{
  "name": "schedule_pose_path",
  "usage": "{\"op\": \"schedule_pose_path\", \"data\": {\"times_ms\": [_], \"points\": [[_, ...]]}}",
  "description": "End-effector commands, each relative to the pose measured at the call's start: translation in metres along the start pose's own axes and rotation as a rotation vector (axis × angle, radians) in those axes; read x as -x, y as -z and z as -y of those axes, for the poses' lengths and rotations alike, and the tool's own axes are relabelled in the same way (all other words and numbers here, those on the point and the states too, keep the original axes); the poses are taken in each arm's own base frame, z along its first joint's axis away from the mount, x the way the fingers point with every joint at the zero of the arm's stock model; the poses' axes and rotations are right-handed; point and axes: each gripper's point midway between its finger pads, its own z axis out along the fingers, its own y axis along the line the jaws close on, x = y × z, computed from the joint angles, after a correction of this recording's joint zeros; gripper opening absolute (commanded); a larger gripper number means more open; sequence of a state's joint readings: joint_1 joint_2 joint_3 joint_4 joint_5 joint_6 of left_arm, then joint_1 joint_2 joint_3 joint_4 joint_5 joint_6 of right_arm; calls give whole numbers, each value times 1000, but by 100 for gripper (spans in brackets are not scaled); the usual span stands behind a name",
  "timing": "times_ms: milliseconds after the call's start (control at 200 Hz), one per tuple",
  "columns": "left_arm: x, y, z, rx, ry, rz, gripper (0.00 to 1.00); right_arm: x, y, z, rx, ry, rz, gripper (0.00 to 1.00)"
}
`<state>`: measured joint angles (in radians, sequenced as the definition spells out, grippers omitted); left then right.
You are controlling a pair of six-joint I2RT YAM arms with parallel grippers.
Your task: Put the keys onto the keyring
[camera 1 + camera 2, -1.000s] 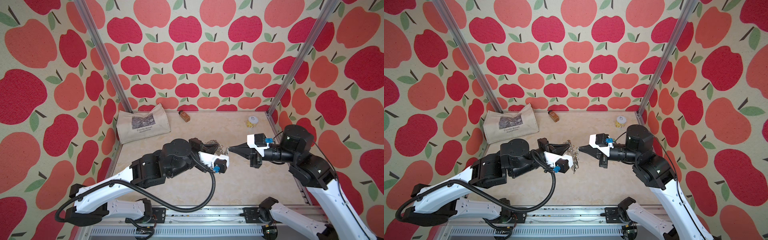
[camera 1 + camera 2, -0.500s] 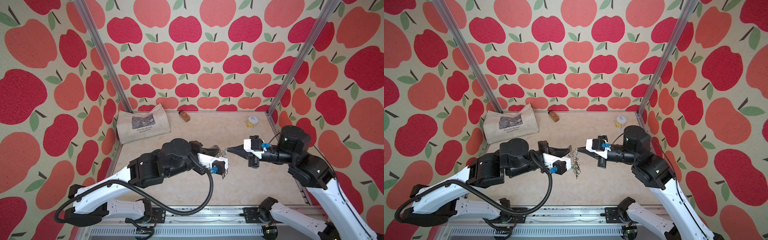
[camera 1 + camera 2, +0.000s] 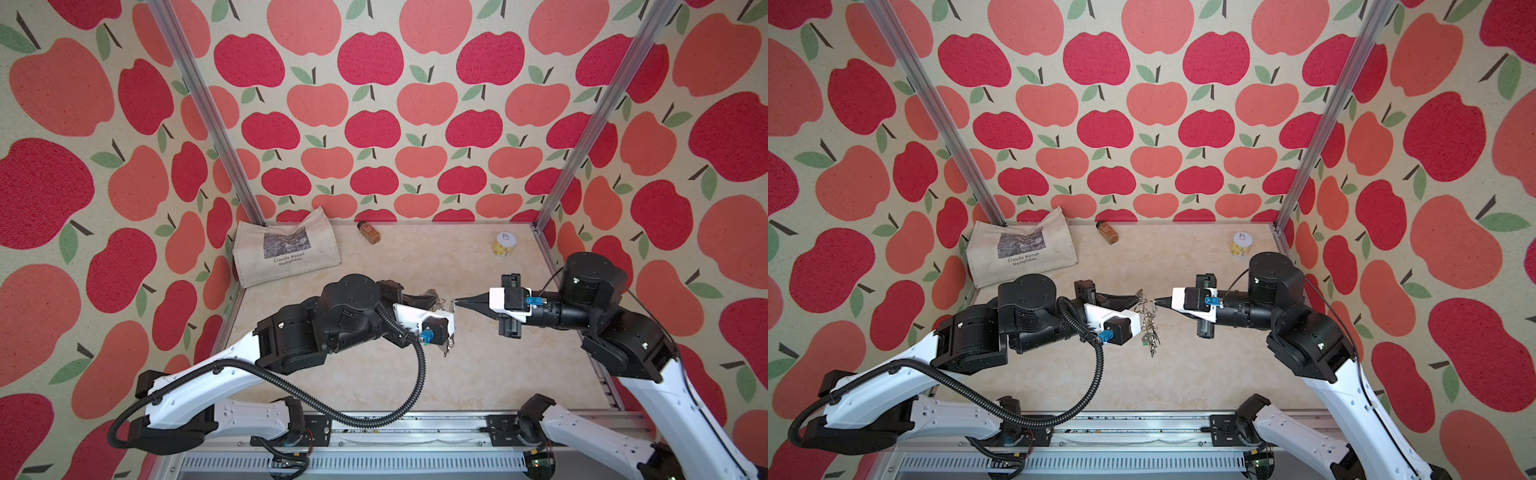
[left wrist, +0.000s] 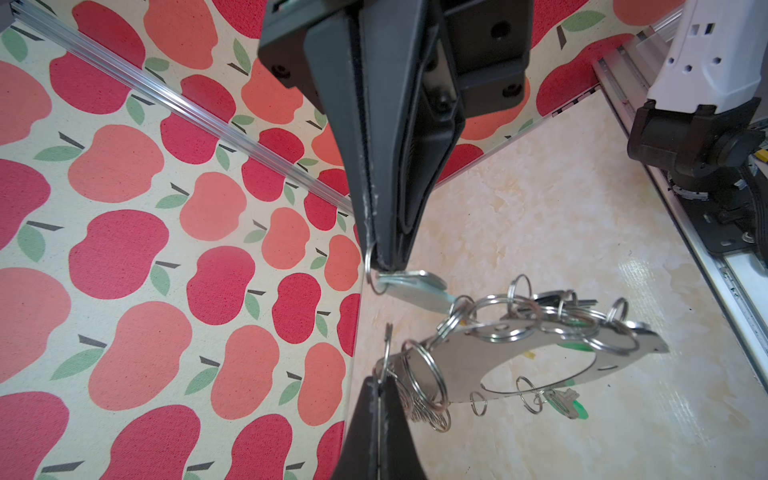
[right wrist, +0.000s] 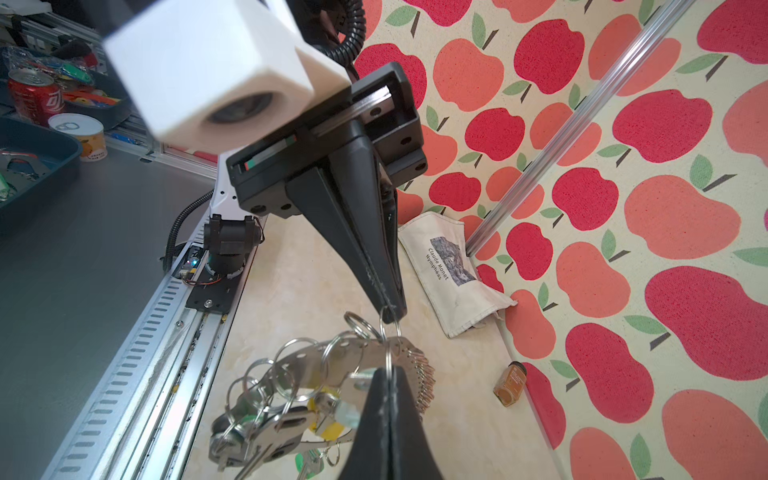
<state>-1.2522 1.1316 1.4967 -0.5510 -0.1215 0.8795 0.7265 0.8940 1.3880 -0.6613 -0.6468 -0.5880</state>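
Top views, setting: a pale table (image 3: 498,374) sits inside apple-print walls. A cloth bag (image 3: 286,251), a brown bottle (image 3: 368,232) and a small can (image 3: 505,244) lie along the back, well apart from the arms.
Top views, arms: the left gripper (image 3: 1139,298) and right gripper (image 3: 1156,302) meet tip to tip above the middle of the table, each pressed together.
Top views, keyring: the keyring (image 3: 1148,326) hangs in the air at the two tips, its rings dangling below.
Left wrist view, left gripper: its tips (image 4: 379,386) pinch a split ring at the edge of the grey plate (image 4: 469,365).
Left wrist view, right gripper: its tips (image 4: 386,259) pinch the head of a silvery key (image 4: 413,284) and the ring through it, just beside the plate.
Right wrist view: both pairs of black fingers are closed on thin rings at the same end of the plate (image 5: 345,357). Green tags (image 5: 305,461) hang underneath.
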Motion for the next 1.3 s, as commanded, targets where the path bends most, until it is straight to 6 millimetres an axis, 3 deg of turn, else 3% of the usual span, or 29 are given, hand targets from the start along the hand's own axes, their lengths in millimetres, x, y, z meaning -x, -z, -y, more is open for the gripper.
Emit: {"op": "schedule_pose_path", "data": {"times_ms": [0, 1296], "points": [[15, 11, -19, 45, 36, 52, 0, 3, 2, -4, 10, 24, 0, 0], [18, 10, -14, 18, 23, 56, 0, 10, -2, 2, -7, 46, 25, 0]]}}
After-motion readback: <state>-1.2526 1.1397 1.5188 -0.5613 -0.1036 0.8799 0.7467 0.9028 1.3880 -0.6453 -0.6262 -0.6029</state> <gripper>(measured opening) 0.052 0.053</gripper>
